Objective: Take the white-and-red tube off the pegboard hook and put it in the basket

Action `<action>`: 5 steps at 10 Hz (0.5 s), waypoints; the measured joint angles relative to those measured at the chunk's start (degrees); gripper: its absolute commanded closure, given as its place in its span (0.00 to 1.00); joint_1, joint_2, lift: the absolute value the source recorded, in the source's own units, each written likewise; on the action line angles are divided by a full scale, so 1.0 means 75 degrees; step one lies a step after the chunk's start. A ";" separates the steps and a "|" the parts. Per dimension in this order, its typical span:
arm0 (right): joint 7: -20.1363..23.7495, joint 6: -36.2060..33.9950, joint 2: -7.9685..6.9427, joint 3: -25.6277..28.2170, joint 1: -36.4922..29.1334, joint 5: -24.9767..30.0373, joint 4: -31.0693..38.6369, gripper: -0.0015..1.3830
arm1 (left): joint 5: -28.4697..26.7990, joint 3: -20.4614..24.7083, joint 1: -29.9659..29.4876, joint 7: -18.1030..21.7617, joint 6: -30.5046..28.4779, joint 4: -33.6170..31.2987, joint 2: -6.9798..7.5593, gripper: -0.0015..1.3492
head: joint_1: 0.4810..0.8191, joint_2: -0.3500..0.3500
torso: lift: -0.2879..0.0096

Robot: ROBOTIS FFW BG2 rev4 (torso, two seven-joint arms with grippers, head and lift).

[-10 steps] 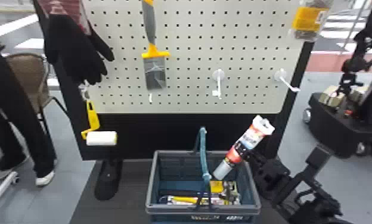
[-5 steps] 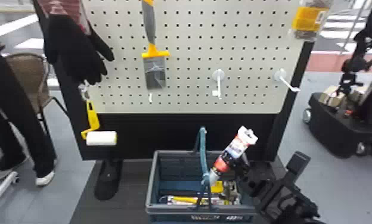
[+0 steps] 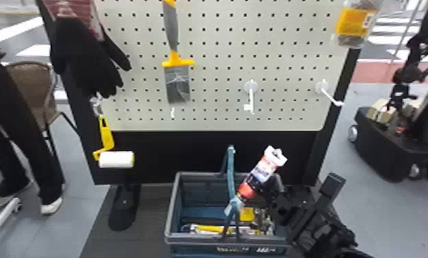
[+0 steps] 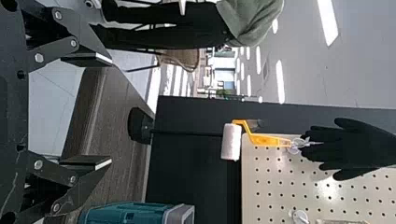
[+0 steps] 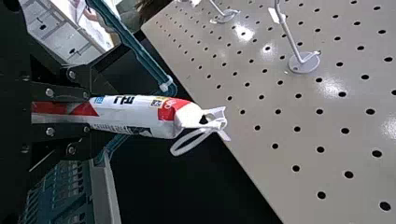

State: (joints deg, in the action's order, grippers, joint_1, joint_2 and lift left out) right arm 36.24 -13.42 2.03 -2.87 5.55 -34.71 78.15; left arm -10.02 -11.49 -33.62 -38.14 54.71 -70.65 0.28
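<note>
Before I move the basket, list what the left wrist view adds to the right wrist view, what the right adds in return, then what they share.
Left wrist view: the paint roller, a black glove and the open left gripper.

Right wrist view: the white-and-red tube clamped in the right gripper, plus the basket's handle.

Both: part of the basket and the pegboard.
</note>
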 measured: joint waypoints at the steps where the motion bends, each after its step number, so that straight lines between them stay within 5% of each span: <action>1: 0.0023 -0.0039 -0.0001 -0.0003 0.0010 -0.0001 -0.0006 0.56 | -0.0001 -0.0003 0.0001 0.0000 -0.0002 0.0002 0.0008 0.38 | 0.20 0.50 | 0.63; 3: 0.0032 -0.0050 -0.0001 -0.0003 0.0023 -0.0001 0.0008 0.26 | 0.0010 -0.0004 -0.0001 0.0000 -0.0014 0.0006 0.0009 0.38 | 0.20 0.50 | 0.63; 5: 0.0031 -0.0035 0.0008 0.0007 0.0026 0.0010 0.0063 0.14 | 0.0012 -0.0004 -0.0001 0.0000 -0.0017 0.0008 0.0009 0.38 | 0.20 0.50 | 0.63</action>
State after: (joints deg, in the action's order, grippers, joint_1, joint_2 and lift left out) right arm 36.47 -13.69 2.09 -2.82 5.75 -34.63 78.62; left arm -9.93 -11.52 -33.63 -38.14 54.58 -70.60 0.35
